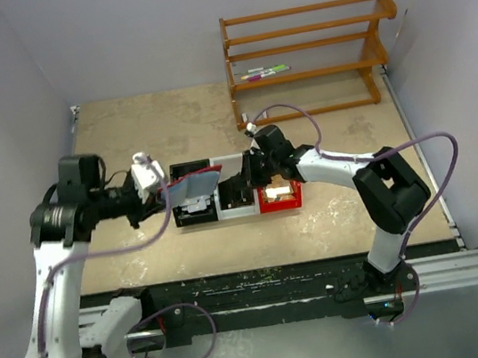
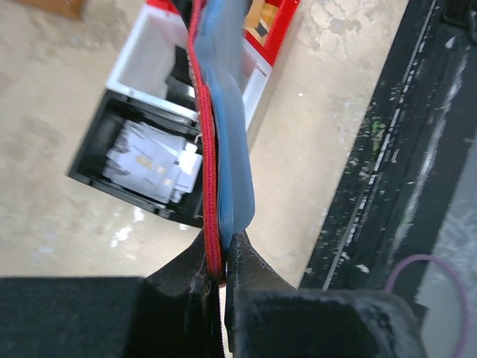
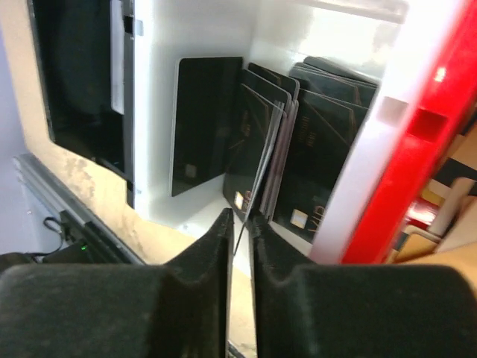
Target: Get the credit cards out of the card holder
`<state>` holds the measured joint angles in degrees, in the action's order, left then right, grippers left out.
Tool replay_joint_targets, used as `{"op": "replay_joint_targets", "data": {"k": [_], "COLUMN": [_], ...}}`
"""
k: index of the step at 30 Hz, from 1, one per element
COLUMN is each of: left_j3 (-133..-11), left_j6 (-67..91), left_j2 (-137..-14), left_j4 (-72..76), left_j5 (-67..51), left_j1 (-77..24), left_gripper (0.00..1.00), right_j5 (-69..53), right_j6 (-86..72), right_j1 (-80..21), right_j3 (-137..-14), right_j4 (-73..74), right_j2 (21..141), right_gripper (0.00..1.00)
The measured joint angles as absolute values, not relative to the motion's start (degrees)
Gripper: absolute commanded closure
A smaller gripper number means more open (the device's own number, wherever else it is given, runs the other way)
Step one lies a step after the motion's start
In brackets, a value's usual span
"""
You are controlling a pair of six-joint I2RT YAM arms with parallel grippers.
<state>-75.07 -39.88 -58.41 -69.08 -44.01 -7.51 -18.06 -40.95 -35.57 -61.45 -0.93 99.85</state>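
My left gripper (image 1: 153, 194) (image 2: 221, 252) is shut on the lower edge of the maroon card holder (image 1: 197, 185) (image 2: 223, 112) and holds it open above the black bin (image 1: 192, 215); its blue-grey sleeves face the near side. My right gripper (image 1: 246, 187) (image 3: 240, 218) is at the white bin (image 1: 238, 210). Its jaws stand a narrow gap apart. A thin credit card (image 3: 261, 175), seen edge-on and tilted, reaches just between the tips, loose among several dark cards (image 3: 320, 149) standing in the white bin (image 3: 156, 112).
The black bin (image 2: 89, 177) holds several light cards (image 2: 149, 160). A red bin (image 1: 279, 196) (image 3: 402, 164) stands to the right of the white one. A wooden rack (image 1: 310, 51) with markers (image 1: 264, 73) stands at the back right. A black rail runs along the near table edge.
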Motion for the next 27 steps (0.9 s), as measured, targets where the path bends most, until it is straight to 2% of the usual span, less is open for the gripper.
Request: {"op": "replay_joint_targets", "data": {"k": [3, 7, 8, 9, 10, 11, 12, 17, 21, 24, 25, 27], "left_j3": [-71.85, -69.49, -68.64, -67.68, -66.87, -65.98, -65.23, -60.9, -55.66, -54.41, -54.43, -54.43], "left_j6": [-44.64, -48.84, -49.34, -49.91, -50.26, -50.57, -50.76, -50.59, -48.99, -47.46, -47.05, -45.67], "left_j2": [-49.65, -44.73, -44.71, -44.97, -45.34, -45.8, -46.11, -46.85, -46.35, -48.16, -49.15, -50.92], "left_j4": [-67.79, -66.35, -65.71, -65.12, -64.69, -64.1, -63.48, -59.24, -55.66, -54.57, -54.04, -53.65], "left_j5": [-43.88, -44.36, -44.36, -44.31, -44.29, -44.29, -44.29, -46.15, -48.36, -47.94, -47.16, -45.06], "left_j1": [-7.51, -7.53, -7.53, -7.51, -7.51, -7.51, -7.51, -7.51, -7.53, -7.53, -7.53, -7.53], "left_gripper": [1.0, 1.0, 0.98, 0.91, 0.81, 0.75, 0.73, 0.67, 0.76, 0.79, 0.77, 0.64], "right_j5": [-17.19, -15.29, -14.37, -13.58, -12.58, -11.9, -10.94, -3.92, -0.47, -0.4, -0.21, 0.8], "right_j6": [-41.25, -40.47, -40.27, -39.83, -39.44, -39.18, -38.85, -36.95, -35.35, -34.2, -33.93, -33.56], "right_j1": [-35.64, -35.79, -35.79, -35.79, -35.79, -35.79, -35.79, -35.7, -32.75, -25.47, -23.86, -21.54], "right_j3": [-62.52, -63.0, -63.0, -63.0, -63.0, -63.0, -62.96, -61.95, -60.9, -57.39, -56.45, -54.54], "right_j4": [-1.19, -0.43, 0.19, 1.1, 2.04, 2.94, 4.16, 8.93, 12.86, 15.84, 16.86, 19.25], "right_j2": [100.97, 98.45, 97.27, 95.66, 93.82, 91.94, 89.27, 72.07, 61.69, 56.29, 55.59, 55.35], "right_gripper": [0.63, 0.46, 0.41, 0.36, 0.23, 0.15, 0.01, 0.0, 0.0, 0.0, 0.01, 0.0]}}
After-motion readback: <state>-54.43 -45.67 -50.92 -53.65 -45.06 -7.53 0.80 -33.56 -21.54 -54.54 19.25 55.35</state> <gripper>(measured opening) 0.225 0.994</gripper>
